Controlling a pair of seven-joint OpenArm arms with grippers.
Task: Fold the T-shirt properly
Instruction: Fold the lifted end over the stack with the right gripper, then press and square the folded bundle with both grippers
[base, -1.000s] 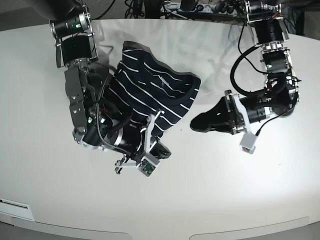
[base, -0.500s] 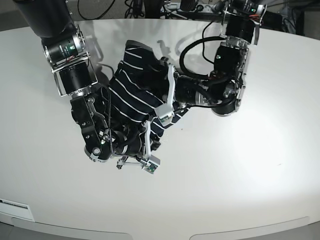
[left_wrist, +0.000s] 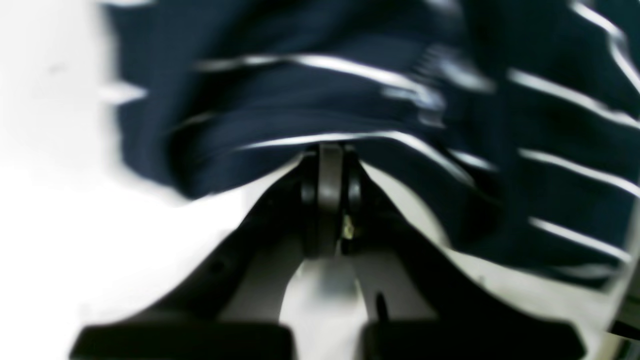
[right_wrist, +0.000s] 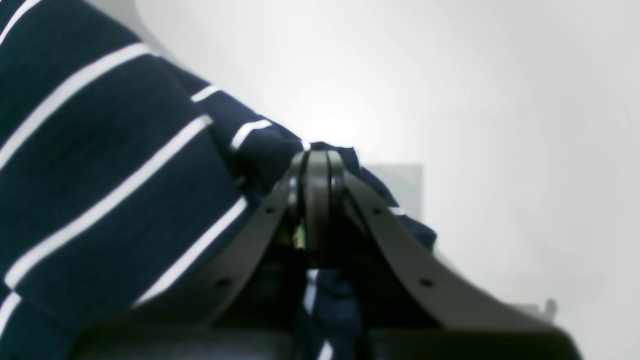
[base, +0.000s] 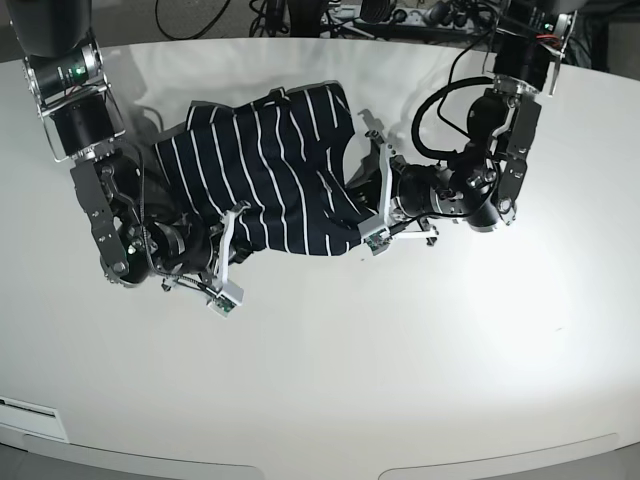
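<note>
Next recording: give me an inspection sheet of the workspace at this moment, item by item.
Surface: white table, bare around the work.
Job's things: striped T-shirt, partly spread, rumpled at its near edge.
Clutter: nothing seen.
Grippers: left claw shut on the T-shirt's edge; right claw shut on a bunched corner.
Cables: black cables loop along the left arm; more lie at the far edge.
Surroundings: dark equipment beyond the table, too dim to name.
</note>
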